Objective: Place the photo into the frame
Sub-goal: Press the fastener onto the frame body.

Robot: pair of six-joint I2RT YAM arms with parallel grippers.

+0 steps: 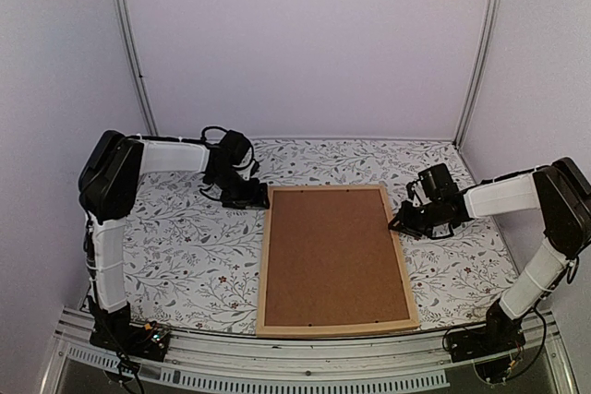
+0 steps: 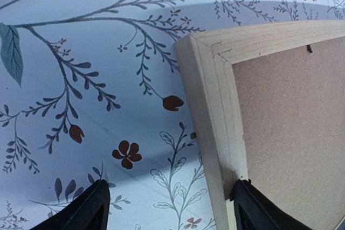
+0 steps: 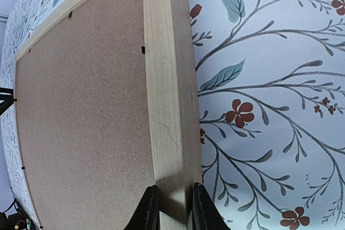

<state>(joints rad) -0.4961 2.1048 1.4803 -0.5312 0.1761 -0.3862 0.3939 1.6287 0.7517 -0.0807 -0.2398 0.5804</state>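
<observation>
Frame lies back-up on the counter, near-centre, with the brown board seated in it. The photo is not seen in any view; whether it lies under the board cannot be told.

Right tool is clenched on the frame's right rail, toward its far end. Left tool is spread wide at the far-left corner. The left rail runs between its fingers, and nothing is gripped.

Step judged: the frame is to be taken at both sides for lifting or turning. For a level lift, the left tool should be closed squarely across the rail, clear of the mitre joint, before any raise.

The near rail sits at the counter's near edge, by the arm bases. Bare patterned counter shows left, right and far of the frame.
</observation>
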